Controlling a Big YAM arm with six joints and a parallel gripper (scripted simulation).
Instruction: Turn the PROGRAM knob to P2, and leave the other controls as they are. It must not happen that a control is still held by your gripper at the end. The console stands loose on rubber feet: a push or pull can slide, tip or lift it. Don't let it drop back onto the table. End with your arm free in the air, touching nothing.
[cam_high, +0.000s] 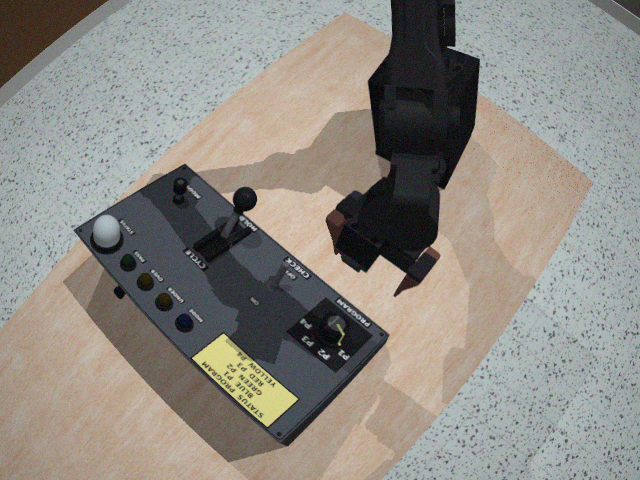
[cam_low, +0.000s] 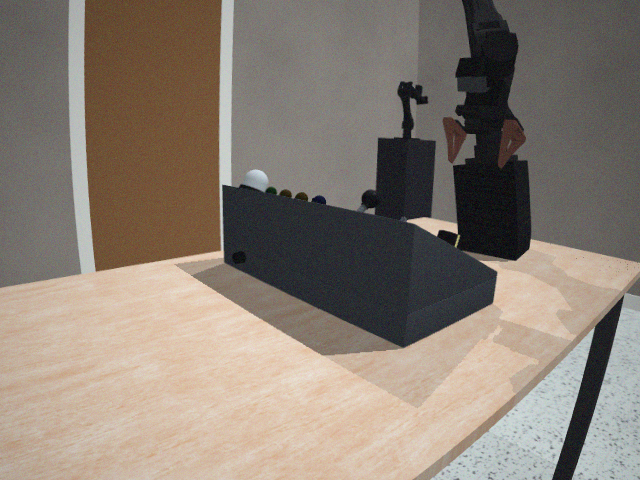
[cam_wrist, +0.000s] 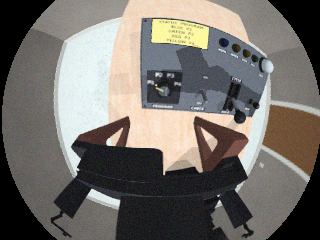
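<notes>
Top view: small black PROGRAM knob with yellow pointer reads P1, at the sloped dark-grey console's near-right corner. Black brown-tipped gripper hangs above, jaws apart, empty. I'd descend square, pinch lightly, twist only (no side load).

Arm cut off at top edge; console face hidden in exterior view.
</notes>
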